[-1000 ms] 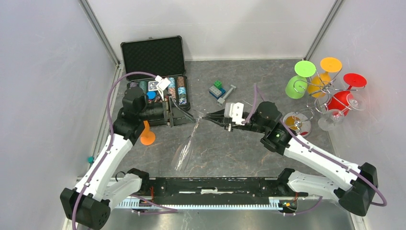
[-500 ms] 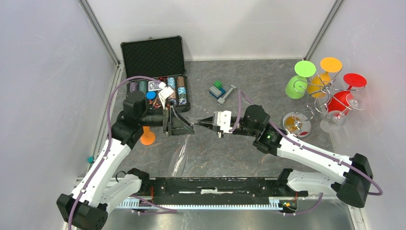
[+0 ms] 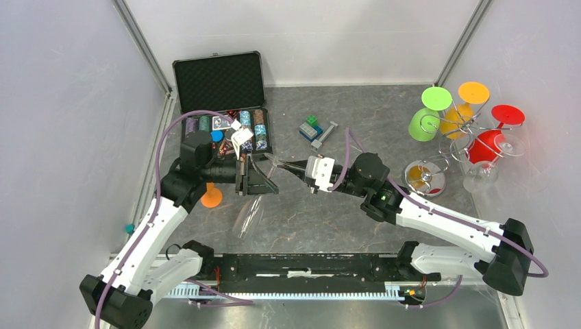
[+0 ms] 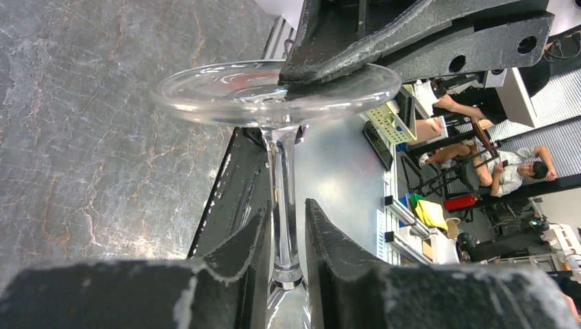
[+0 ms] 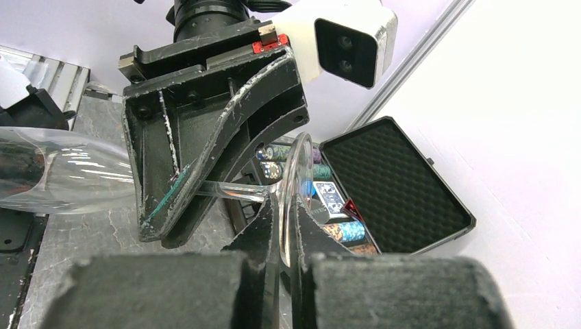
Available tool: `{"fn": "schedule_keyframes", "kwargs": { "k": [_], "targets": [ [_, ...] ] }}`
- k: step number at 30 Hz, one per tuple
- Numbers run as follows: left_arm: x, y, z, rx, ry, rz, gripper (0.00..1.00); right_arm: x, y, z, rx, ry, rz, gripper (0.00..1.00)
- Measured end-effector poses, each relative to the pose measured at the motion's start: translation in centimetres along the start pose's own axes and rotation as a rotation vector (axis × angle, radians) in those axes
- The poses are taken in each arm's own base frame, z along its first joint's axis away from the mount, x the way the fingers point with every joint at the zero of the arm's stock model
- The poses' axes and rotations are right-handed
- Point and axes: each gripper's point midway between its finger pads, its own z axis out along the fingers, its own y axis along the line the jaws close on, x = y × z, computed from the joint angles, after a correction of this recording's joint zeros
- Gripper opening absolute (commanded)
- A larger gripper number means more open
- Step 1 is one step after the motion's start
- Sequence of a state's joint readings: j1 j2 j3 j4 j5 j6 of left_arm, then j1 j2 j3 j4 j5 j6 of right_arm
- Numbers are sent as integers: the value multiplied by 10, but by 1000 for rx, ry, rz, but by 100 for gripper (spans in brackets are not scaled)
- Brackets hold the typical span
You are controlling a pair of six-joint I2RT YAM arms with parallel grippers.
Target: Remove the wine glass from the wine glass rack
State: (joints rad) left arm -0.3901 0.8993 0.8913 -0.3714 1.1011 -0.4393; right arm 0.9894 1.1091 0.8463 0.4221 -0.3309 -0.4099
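Observation:
A clear wine glass [image 3: 246,218] hangs in mid-air at table centre, bowl toward the near edge. My right gripper [image 3: 291,168] is shut on the rim of its round foot [image 5: 301,164], seen edge-on between my fingers [image 5: 284,212]. My left gripper [image 3: 268,184] is closing on the stem [image 4: 283,185] just above the bowl, jaws not yet tight on both sides [image 4: 284,226]. The foot [image 4: 226,96] shows with the right fingers [image 4: 356,41] pinching it. The silver wine glass rack [image 3: 471,131] stands far right, holding green, orange, red and clear glasses.
An open black case [image 3: 226,103] with poker chips lies at the back left, right behind my left gripper. An orange disc [image 3: 211,197] sits under the left arm. Small coloured blocks [image 3: 312,128] and a grey piece [image 3: 325,133] lie behind centre. Walls close in on both sides.
My right gripper carried the glass leftward. My left gripper swung from beside the case to the stem and began to close around it. The bowl shifted left.

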Motion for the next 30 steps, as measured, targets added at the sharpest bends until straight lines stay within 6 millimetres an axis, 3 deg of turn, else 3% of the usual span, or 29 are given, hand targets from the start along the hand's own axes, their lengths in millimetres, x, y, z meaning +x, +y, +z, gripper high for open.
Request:
{"fn": "schedule_keyframes", "kwargs": {
  "k": [5, 15, 18, 22, 24, 25, 27, 28, 30],
  "targets": [
    [-1, 3, 2, -6, 9, -14, 45, 1, 0, 0, -6, 1, -19, 0],
    [-5, 9, 2, -55, 5, -11, 45, 14, 6, -1, -33, 46, -48, 0],
    [-5, 9, 2, -59, 6, -8, 35, 14, 7, -1, -41, 48, -53, 0],
    [-4, 13, 2, -68, 12, -14, 3, 12, 10, 0, -58, 38, -54, 0],
    [-3, 14, 2, -70, 15, -12, 2, 12, 11, 0, -61, 36, -50, 1],
    [-3, 14, 2, -72, 14, -12, 2, 13, 12, 0, -62, 37, -45, 9],
    [-4, 16, 2, -80, 11, -12, 2, 14, 11, 1, -56, 39, -34, 51],
    [-5, 17, 2, -87, 8, -12, 2, 15, 10, 1, -50, 42, -27, 64],
    [-7, 20, 2, -106, -4, -5, 2, 16, 6, 1, -20, 50, -9, 73]
  ]
}}
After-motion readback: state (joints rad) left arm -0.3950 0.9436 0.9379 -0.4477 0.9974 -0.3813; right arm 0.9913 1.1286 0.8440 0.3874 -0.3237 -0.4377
